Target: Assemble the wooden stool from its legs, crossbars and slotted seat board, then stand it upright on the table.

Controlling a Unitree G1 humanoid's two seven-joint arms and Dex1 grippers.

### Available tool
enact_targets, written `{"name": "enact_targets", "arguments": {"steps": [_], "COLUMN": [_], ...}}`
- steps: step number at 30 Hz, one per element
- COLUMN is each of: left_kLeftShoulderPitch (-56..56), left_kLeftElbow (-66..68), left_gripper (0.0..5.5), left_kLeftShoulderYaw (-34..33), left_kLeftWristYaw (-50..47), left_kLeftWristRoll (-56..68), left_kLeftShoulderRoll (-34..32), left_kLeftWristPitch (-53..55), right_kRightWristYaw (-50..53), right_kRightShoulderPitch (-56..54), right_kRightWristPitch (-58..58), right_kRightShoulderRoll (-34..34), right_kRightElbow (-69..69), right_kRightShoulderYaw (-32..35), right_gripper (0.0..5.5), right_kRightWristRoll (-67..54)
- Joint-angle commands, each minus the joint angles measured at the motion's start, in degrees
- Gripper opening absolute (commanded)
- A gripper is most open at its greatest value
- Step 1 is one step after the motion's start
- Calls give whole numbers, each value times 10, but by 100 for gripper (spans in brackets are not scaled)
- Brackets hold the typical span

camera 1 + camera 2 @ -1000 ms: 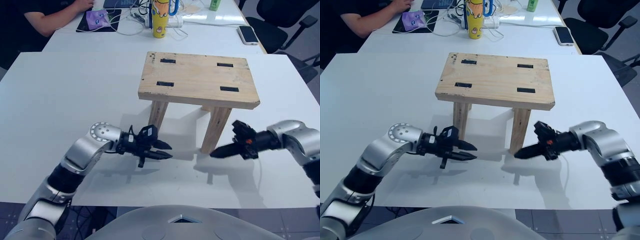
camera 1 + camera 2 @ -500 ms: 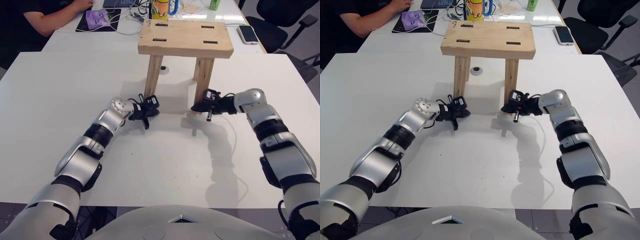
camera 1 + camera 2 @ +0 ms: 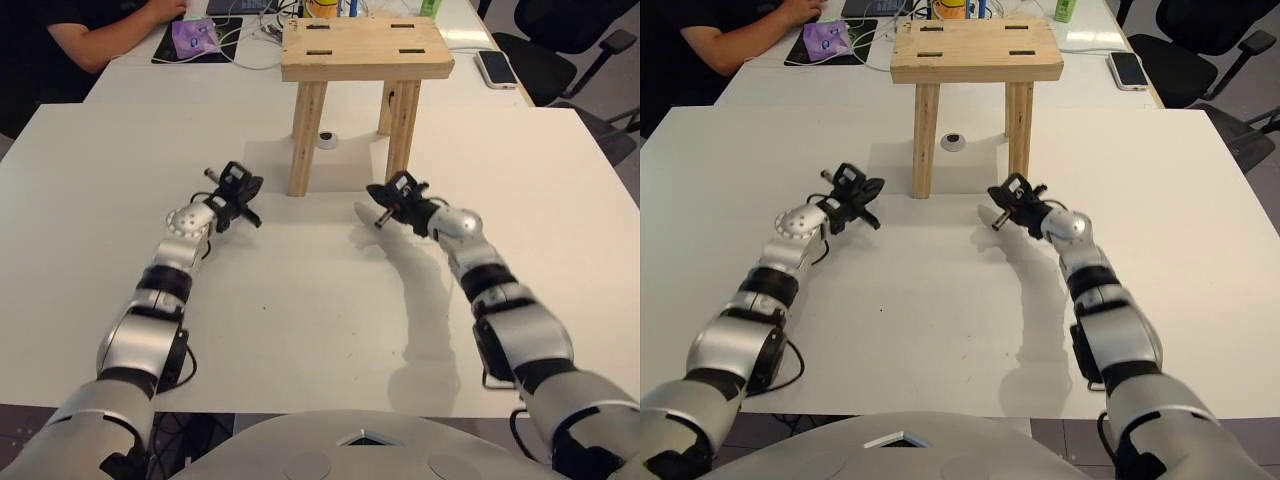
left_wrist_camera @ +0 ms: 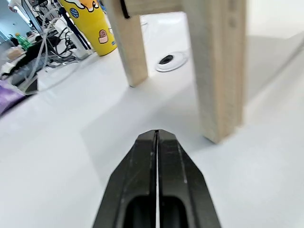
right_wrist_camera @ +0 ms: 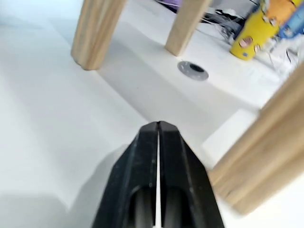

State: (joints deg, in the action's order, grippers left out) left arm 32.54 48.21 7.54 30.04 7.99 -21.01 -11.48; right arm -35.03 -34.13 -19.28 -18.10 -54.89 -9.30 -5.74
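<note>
Both grippers sit low over the white table (image 3: 300, 330), each with its fingers pressed together on nothing. The left gripper (image 4: 157, 133) lies left of the wooden stool's (image 3: 363, 48) front legs, and the right gripper (image 5: 158, 124) just in front of the right one. The stool stands upright near the table's far edge, its rear legs partly hidden. Behind it a yellow cup (image 4: 90, 23) is cut off, so its contents cannot be told.

Both head cameras look forward and down, sharing table (image 3: 300, 330) and stool (image 3: 362, 45). Wrist cameras look low along the left gripper (image 4: 157, 135) and right gripper (image 5: 158, 124), stool legs (image 4: 221, 71) close ahead of each tip.
</note>
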Motion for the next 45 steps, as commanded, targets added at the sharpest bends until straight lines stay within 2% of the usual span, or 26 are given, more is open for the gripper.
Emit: {"name": "enact_targets", "arguments": {"steps": [1, 3, 8, 10, 14, 20, 25, 33, 39, 45], "left_kLeftShoulderPitch": [-96, -96, -102, -114, -169, -154, -104, -50, -42, -47], "left_kLeftElbow": [-175, -195, -277, -301, -361, -364, -305, -226, -205, -196], "left_gripper": [2, 2, 2, 2, 2, 2, 2, 2, 2, 2], "left_kLeftShoulderYaw": [-148, -170, -158, -156, -151, -148, -148, -145, -142, -139], "left_kLeftWristYaw": [17, 5, -25, -52, -130, -263, -279, -286, -279, -267], "left_kLeftWristRoll": [140, 160, 153, 153, 107, 16, 3, -28, -34, -35], "left_kLeftShoulderRoll": [-38, -33, -4, 15, 46, 102, 126, 131, 130, 128], "left_kLeftWristPitch": [62, 73, 88, 113, 131, 96, 71, -3, -25, -27], "right_kRightWristYaw": [97, 143, 302, 315, 307, 286, 269, 272, 243, 234], "right_kRightShoulderPitch": [243, 270, 316, 334, 319, 221, 150, 86, 74, 81], "right_kRightWristPitch": [153, 186, 253, 265, 294, 318, 305, 262, 276, 232], "right_kRightShoulderRoll": [94, 120, 183, 185, 164, 132, 122, 121, 122, 122], "right_kRightElbow": [398, 476, 578, 595, 594, 521, 433, 344, 296, 299], "right_kRightShoulderYaw": [50, 37, 48, 42, 52, 101, 111, 118, 121, 107], "right_gripper": [0, 0, 0, 0, 0, 0, 0, 0, 0, 0], "right_kRightWristRoll": [-153, -147, -60, -43, -34, -49, -41, -23, -36, -15]}}
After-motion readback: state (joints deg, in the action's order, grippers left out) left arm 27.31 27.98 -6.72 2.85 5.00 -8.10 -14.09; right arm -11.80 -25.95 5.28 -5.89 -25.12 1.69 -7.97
